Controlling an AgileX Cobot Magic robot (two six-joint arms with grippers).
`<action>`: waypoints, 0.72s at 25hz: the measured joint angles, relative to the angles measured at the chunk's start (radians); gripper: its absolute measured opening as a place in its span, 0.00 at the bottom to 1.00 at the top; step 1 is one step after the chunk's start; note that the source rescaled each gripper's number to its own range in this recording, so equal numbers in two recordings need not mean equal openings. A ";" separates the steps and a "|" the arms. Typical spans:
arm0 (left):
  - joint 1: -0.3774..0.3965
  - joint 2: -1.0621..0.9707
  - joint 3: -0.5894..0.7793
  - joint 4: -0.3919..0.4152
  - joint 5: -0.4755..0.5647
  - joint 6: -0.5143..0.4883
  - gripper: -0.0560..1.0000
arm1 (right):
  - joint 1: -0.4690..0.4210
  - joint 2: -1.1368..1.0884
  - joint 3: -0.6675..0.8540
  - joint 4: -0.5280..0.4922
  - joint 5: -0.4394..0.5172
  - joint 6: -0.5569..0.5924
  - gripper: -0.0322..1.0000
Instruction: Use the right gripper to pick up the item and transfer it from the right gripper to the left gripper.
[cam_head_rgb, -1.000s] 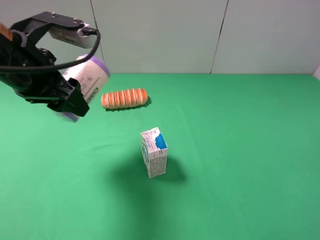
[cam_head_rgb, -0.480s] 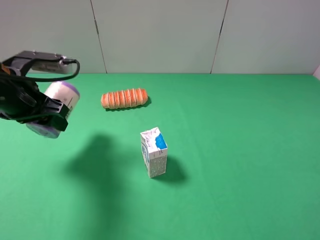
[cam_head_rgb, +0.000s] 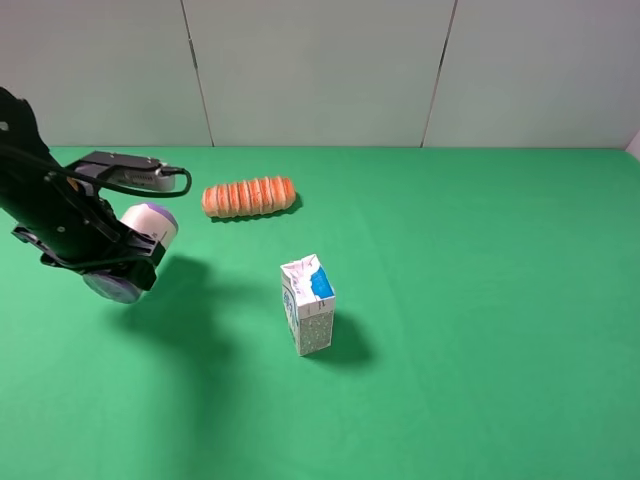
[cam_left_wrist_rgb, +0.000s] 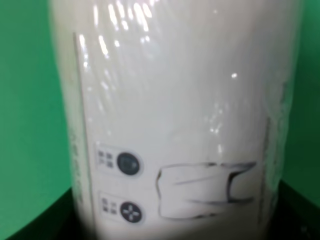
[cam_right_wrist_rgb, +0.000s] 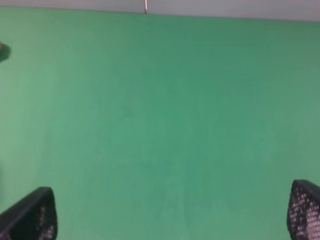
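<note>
Our left gripper (cam_head_rgb: 118, 262) is clenched around the item (cam_left_wrist_rgb: 175, 100), which fills its wrist view. The high camera shows the carton (cam_head_rgb: 308, 303) and orange roll (cam_head_rgb: 249, 196), well apart from those jaws. Our right gripper (cam_right_wrist_rgb: 167, 215) gapes wide over green table (cam_right_wrist_rgb: 160, 100).

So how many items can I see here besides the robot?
3: a cream canister held in the left hand, an orange ridged roll lying behind, a white-and-blue carton standing in the middle. None seems hidden.
</note>
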 joint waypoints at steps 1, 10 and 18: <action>0.000 0.015 0.000 -0.001 -0.011 0.000 0.05 | 0.000 0.000 0.000 0.000 -0.001 0.000 1.00; 0.000 0.081 0.005 -0.003 -0.053 0.001 0.05 | 0.000 0.000 0.000 0.000 -0.001 0.000 1.00; 0.000 0.081 0.005 -0.004 -0.054 0.001 0.29 | 0.000 0.000 0.000 0.000 -0.001 0.000 1.00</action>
